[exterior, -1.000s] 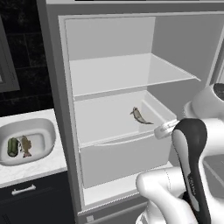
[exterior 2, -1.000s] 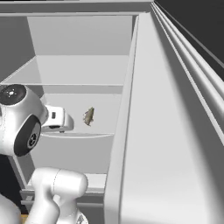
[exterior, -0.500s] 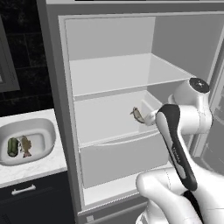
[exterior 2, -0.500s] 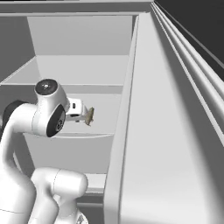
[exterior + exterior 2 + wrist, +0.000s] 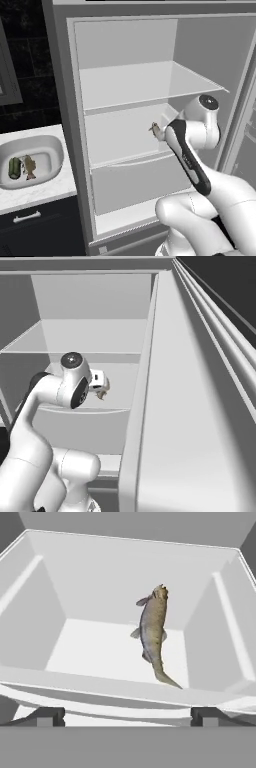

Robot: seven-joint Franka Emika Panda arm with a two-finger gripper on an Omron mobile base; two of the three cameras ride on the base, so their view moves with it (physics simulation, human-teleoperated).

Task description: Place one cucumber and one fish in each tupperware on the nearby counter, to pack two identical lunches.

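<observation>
Slender brown-olive fish (image 5: 154, 632): lying lengthwise on the floor of the white open-topped fridge drawer (image 5: 100, 647), on the middle level of the open grey-white fridge (image 5: 125, 85), nothing touching it. Two-finger dark-tipped gripper (image 5: 125, 716): at the drawer's front lip, short of the fish's tail, fingers (image 5: 47, 716) spread wide apart with nothing between them. Wide light-grey tupperware dish with rounded flared rim (image 5: 52, 145): on the white marble-look counter (image 5: 45, 187) left of the fridge, holding one dark green cucumber (image 5: 14, 168) and a second brown fish (image 5: 29, 167) side by side.
</observation>
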